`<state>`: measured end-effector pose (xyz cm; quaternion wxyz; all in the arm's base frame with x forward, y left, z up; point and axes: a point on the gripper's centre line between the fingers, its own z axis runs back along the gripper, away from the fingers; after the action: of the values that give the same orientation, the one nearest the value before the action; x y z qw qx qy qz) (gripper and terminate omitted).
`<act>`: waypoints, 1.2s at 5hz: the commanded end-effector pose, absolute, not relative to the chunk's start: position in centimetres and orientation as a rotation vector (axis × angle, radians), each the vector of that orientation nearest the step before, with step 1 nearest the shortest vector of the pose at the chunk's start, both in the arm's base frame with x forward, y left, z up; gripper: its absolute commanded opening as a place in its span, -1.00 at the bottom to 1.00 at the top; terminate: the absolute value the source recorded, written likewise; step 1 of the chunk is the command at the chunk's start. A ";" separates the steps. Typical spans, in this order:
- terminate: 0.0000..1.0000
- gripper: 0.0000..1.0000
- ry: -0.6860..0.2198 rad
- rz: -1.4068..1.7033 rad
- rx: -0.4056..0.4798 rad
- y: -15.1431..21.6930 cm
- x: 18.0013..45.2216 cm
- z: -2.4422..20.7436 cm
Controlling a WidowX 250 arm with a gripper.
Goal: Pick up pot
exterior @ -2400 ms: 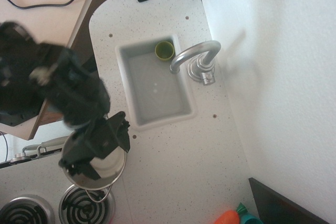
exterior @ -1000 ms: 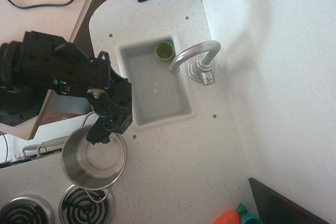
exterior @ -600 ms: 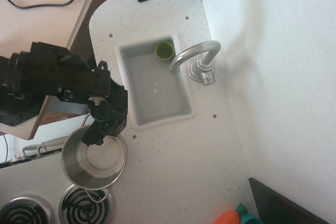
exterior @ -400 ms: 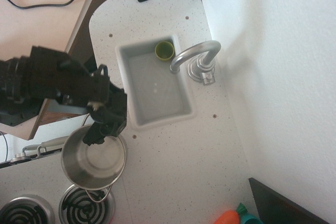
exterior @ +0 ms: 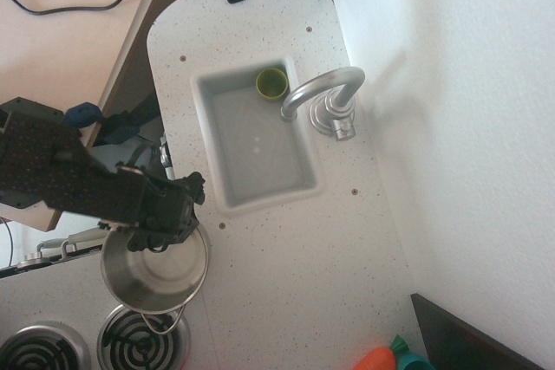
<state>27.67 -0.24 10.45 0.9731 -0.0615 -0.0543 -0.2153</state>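
The pot (exterior: 160,279), round shiny steel with a pale inside, stands on the white counter left of the sink's near corner. One wire loop handle (exterior: 166,325) lies over a stove burner. My gripper (exterior: 153,240) is black and sits low over the pot's far rim, its fingertips at the rim's edge. The arm reaches in from the left and hides the rim's far side. The frame does not show whether the jaws are closed on the rim.
A small olive-green cup (exterior: 271,83) stands in the far corner of the sink (exterior: 227,204). A silver faucet (exterior: 323,93) arches over the sink's right side. Two coil burners (exterior: 143,341) lie at the bottom left. An orange and teal toy (exterior: 381,359) lies at the bottom right.
The arm has swung down and to the left, and the gripper now sits lower on the pot's far rim. The pot has not moved.
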 end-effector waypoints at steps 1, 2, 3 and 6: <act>-1.00 1.00 -0.138 -0.426 -0.193 0.0 28.1 9.9; -1.00 1.00 -0.085 -0.436 -0.207 -0.7 27.5 8.2; -1.00 1.00 -0.071 -0.436 -0.147 -0.7 26.6 6.7; -1.00 -1.00 -0.172 -0.392 -0.162 -0.5 26.8 7.4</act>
<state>26.37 -0.37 6.43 0.9770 -0.0821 -0.0656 -0.1854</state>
